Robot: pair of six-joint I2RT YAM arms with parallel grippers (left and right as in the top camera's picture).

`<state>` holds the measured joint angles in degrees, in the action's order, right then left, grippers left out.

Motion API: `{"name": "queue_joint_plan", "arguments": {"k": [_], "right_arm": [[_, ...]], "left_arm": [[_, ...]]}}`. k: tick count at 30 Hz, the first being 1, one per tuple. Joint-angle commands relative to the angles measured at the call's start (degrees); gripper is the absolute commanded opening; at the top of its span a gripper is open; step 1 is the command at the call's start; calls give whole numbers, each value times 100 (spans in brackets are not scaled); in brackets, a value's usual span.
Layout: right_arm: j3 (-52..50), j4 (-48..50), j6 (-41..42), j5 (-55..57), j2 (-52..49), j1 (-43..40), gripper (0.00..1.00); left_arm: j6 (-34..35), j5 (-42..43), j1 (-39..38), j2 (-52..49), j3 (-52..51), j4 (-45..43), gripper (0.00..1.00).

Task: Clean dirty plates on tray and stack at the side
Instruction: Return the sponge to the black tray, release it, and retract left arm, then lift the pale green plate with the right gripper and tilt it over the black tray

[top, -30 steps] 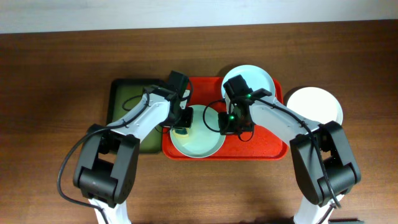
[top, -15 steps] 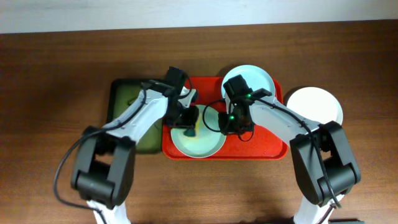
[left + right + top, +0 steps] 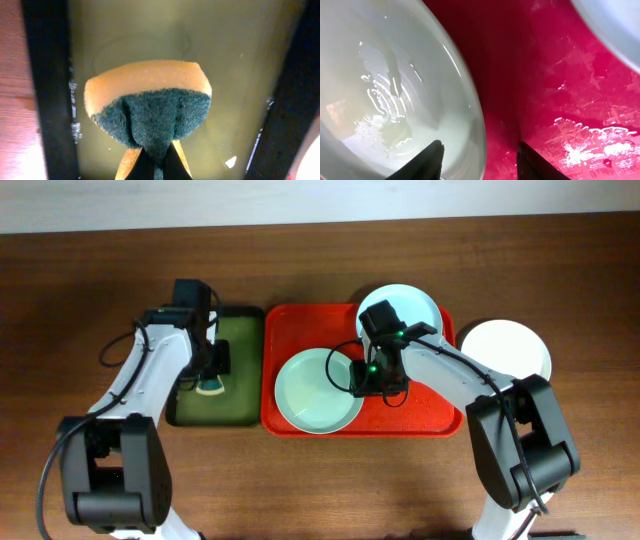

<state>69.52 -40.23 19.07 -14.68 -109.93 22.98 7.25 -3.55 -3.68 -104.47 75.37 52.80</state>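
Note:
A pale mint plate (image 3: 316,392) lies at the front left of the red tray (image 3: 430,415); its wet inside fills the left of the right wrist view (image 3: 390,85). A second mint plate (image 3: 415,305) sits at the tray's back right. A white plate (image 3: 510,348) lies on the table right of the tray. My right gripper (image 3: 358,378) is open, its fingers (image 3: 479,160) straddling the front plate's right rim. My left gripper (image 3: 211,380) is shut on a yellow and green sponge (image 3: 147,107) over the dark green tray (image 3: 240,405).
The dark green tray's wet floor (image 3: 240,65) fills the left wrist view, with dark rims on both sides. Brown wooden table (image 3: 80,270) surrounds both trays. Both arms reach in from the front edge.
My left gripper has carried the sponge left, off the front mint plate and over the dark green tray. The right arm has not moved.

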Motion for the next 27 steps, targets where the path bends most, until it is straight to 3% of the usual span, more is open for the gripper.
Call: {"name": "queue_joint_plan", "arguments": {"k": [1,7,8,10,13,14,16,20,27], "right_arm": [[0,15,-20,-15,-17,31,48],[0,15,-20,-13,-17,31,48],[0,15,-20,-15,-17,31,48],[0,13,-20,-15,-17,31,48],[0,-13,-20,-15,-17,31,61],[0,-28,-20,-15,-17,31,61],[0,-28,-17,-15,-17,31,61],[0,-7,-17,-15,-17,31,52],[0,17,243,-15,-17,94,40]], "left_arm": [[-85,-74,9,81,-535,-411,0],[-85,-22,11,66,-592,-540,4],[-85,39,11,66,-592,-560,15],[-85,122,11,68,-568,-575,57],[116,146,37,378,411,-83,59],[348,138,142,695,769,-59,62],[846,138,621,1309,1051,-66,97],[859,76,1770,1895,1051,109,100],[859,74,1864,1893,1049,114,100]]}}
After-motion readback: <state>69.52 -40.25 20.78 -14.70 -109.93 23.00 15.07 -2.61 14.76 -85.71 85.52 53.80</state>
